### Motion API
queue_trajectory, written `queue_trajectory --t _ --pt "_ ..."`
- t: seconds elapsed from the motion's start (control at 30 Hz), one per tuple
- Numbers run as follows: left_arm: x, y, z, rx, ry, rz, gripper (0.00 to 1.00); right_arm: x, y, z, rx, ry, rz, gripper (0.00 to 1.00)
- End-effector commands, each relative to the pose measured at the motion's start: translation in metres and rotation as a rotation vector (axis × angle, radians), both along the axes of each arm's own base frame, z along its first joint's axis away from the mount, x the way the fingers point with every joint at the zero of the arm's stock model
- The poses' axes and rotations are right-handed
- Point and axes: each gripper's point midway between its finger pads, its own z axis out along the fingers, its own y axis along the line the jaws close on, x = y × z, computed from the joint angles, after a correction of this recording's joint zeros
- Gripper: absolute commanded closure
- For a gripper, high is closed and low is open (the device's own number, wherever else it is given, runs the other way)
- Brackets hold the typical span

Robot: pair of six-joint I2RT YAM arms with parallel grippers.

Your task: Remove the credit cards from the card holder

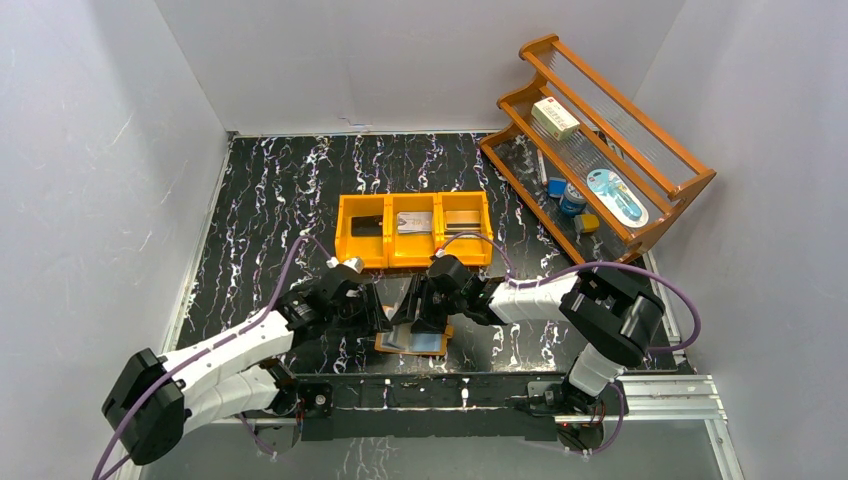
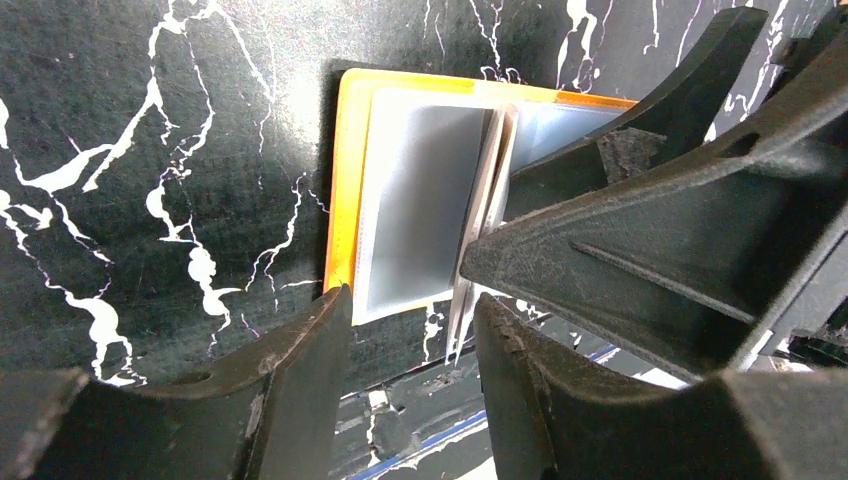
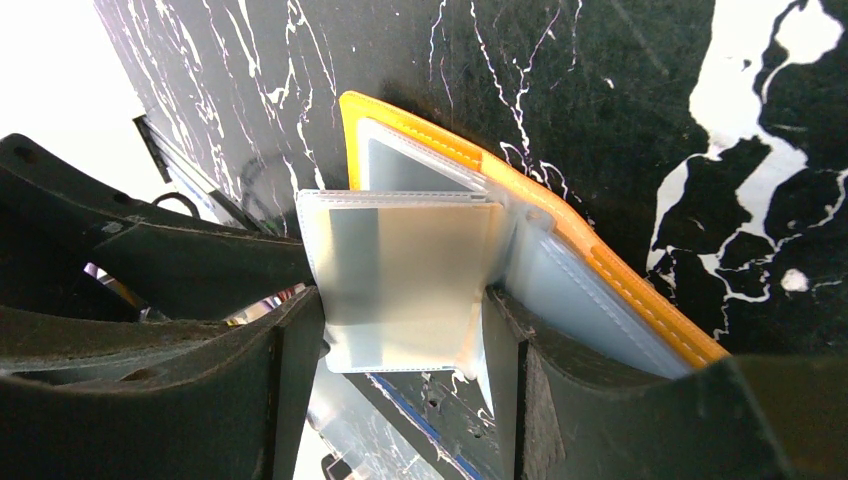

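Note:
The tan-orange card holder lies open on the table just ahead of the arm bases, its pale-blue sleeves facing up. No credit card shows through the flat left sleeve. One sleeve leaf stands upright. My right gripper spans its width, both fingers touching it and its right edge bent against a finger. My left gripper is open over the holder's near edge, with the upright leaf's edge beside its right finger.
An orange three-compartment bin sits just beyond the holder, with a flat card in each compartment. A wooden rack at the back right holds a white box and small items. White walls close in both sides.

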Motion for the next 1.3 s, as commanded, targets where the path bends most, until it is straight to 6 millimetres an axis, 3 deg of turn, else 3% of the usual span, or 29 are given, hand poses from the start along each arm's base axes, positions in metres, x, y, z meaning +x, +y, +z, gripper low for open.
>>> queue_trajectory --t 0.0,0.93,1.1,1.27 --pt "0.004 0.006 0.01 0.004 -0.042 0.015 0.53 -0.014 -0.021 -0.03 -0.102 0.057 0.003 0.34" --pt "-0.005 0.003 -0.01 0.028 0.022 -0.034 0.6 -0.012 -0.018 -0.023 -0.081 0.048 0.001 0.32" --pt "-0.005 -0.003 -0.008 0.011 0.023 -0.058 0.6 -0.008 -0.021 -0.02 -0.099 0.032 -0.018 0.36" --pt "0.0 -0.021 0.006 -0.067 -0.009 -0.112 0.58 -0.007 -0.019 -0.01 -0.059 0.014 -0.025 0.34"
